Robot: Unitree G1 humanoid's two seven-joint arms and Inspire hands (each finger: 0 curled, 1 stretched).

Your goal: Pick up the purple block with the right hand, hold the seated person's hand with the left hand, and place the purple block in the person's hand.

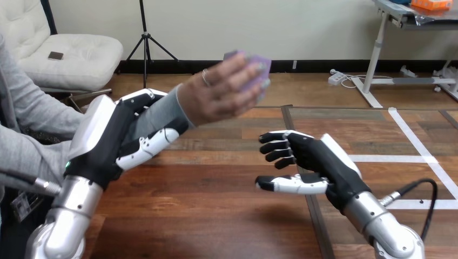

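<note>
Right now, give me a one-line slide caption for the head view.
Left hand half open by the person's forearm; the person's hand holds the purple block; right hand open above the table.

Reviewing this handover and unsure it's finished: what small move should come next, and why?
Probably keep the left hand clear of the person's arm. The purple block already lies in the person's hand, and the right hand is open, empty and apart from it, so no release seems left.
</note>
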